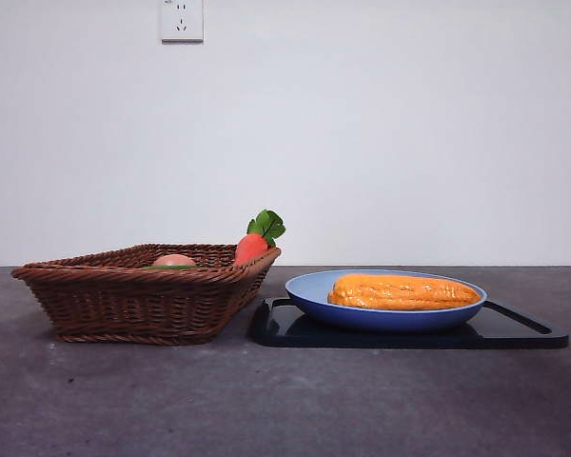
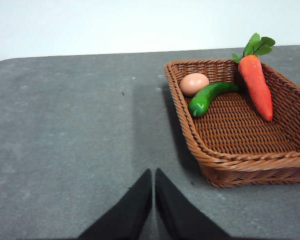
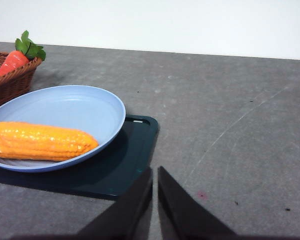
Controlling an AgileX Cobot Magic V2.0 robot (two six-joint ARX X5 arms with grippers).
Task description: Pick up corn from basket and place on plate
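Note:
The orange-yellow corn [image 1: 403,291] [image 3: 40,141] lies lengthwise on the blue plate [image 1: 309,288] [image 3: 75,107], free of any gripper. The brown wicker basket [image 1: 133,300] [image 2: 240,155] stands left of the plate and holds no corn. My left gripper [image 2: 153,175] is shut and empty over bare table, beside the basket's near corner. My right gripper [image 3: 154,172] is shut and empty, just off the corner of the black tray, apart from the plate. Neither gripper shows in the front view.
The plate rests on a flat black tray [image 1: 523,328] [image 3: 125,165]. In the basket lie a red carrot toy with green leaves [image 2: 256,85] [image 1: 252,246], a green pepper [image 2: 207,96] and a pinkish egg-like item [image 2: 193,83]. A wall stands behind the table.

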